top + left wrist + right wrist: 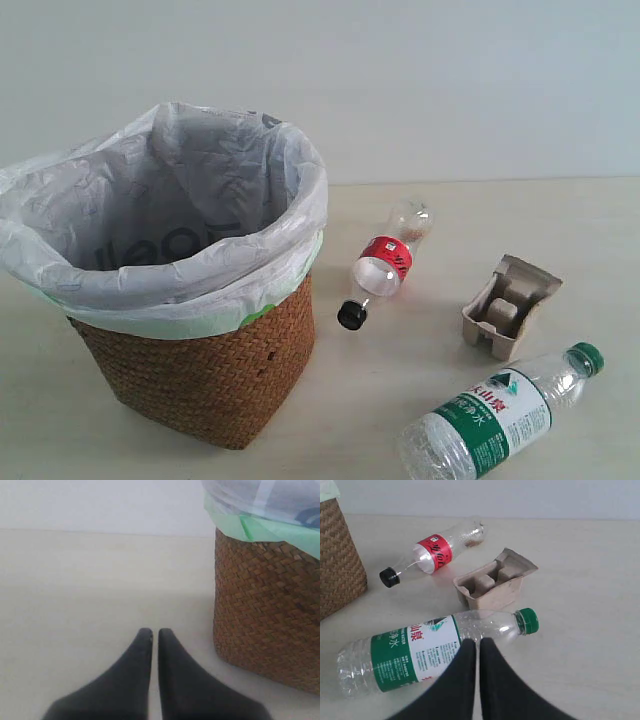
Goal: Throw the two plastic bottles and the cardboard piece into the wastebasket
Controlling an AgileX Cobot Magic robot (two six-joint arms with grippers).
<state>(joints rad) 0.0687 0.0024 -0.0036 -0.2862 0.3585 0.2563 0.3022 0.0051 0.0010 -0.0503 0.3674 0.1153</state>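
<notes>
The wicker wastebasket [205, 370] with its white bag stands at the left of the exterior view. To its right lies the small bottle [385, 265] with black cap and red label. The beige cardboard piece [508, 305] sits further right. The larger bottle [500, 418] with green cap lies at the front right. No gripper shows in the exterior view. In the right wrist view my right gripper [478, 642] is shut and empty, just in front of the larger bottle [420, 650]; the small bottle [432, 552] and cardboard piece [492, 582] lie beyond. My left gripper [155, 631] is shut and empty beside the wastebasket [265, 605].
Everything rests on a pale wooden table [400, 380] that ends at a plain light wall behind. The basket's edge [337, 555] also shows in the right wrist view.
</notes>
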